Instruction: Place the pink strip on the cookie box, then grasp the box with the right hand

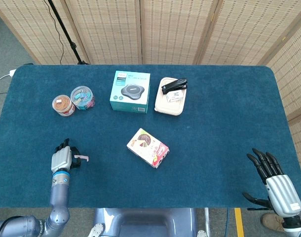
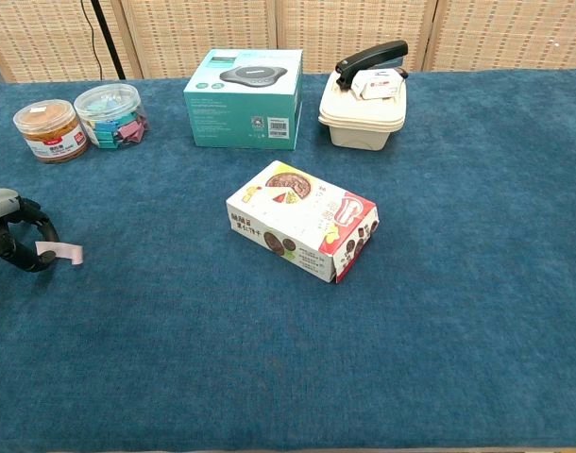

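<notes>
From the head view, the left hand (image 1: 61, 159) sits low on the left of the blue table (image 1: 214, 123), its fingers curled around one end of the pink strip (image 1: 82, 158). The strip's long axis runs across the picture, and its free end points right, toward the cookie box (image 1: 148, 147). The box lies flat near the middle of the table, well apart from the strip, its long axis running from upper left to lower right. The right hand (image 1: 274, 178) hangs at the near right edge of the table, its fingers spread apart and holding nothing. Behind the box stand a teal box (image 1: 130, 91) and a beige container (image 1: 169, 102) with a black stapler (image 1: 174, 85) on top; two round jars (image 1: 74, 100) stand further left.

From the chest view, the left hand (image 2: 12, 231) shows only partly at the left edge, pinching the strip (image 2: 60, 252) at its left end. The strip lies level, close over the cloth, stretching right. Whether it touches the table I cannot tell. The cookie box (image 2: 302, 233) sits at centre, its short end facing lower right. The right hand is out of this view.
</notes>
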### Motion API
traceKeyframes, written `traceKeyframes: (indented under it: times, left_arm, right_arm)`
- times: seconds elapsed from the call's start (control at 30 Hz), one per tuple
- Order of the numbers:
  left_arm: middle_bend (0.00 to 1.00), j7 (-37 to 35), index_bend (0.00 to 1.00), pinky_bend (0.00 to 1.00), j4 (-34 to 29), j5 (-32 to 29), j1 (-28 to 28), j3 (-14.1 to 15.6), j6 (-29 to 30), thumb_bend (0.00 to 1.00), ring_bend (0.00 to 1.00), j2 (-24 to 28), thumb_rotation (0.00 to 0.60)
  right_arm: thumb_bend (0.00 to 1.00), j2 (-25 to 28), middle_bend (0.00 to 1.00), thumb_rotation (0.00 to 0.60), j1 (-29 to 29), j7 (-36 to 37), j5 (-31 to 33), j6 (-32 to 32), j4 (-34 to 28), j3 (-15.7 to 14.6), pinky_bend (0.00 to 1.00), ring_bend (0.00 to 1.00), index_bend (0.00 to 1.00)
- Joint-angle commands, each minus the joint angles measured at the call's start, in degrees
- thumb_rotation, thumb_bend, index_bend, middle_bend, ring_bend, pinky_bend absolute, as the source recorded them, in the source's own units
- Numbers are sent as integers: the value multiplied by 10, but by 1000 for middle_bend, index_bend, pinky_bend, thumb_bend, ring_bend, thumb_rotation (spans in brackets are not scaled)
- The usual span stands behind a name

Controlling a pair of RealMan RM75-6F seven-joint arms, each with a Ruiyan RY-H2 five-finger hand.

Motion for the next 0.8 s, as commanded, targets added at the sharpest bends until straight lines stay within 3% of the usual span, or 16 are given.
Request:
traceKeyframes:
  times: [0.03,0.4,0.8]
  left_arm:
    - [0,0,573,0,0,0,0,0,0,476,0,0,600]
    - [0,-5,581,0,-2,14,2,3,6,484,0,1,600]
    - [0,31,583,0,-55,100,-16,8,35,489,0,44,600]
  right_arm:
    - [0,0,0,600,0,0,0,0,0,0,0,0,0]
    - [0,1,0,600,0,1,1,0,0,0,0,0,0]
    - [0,2,0,600,-1,4,0,1,-1,0,0,0,0]
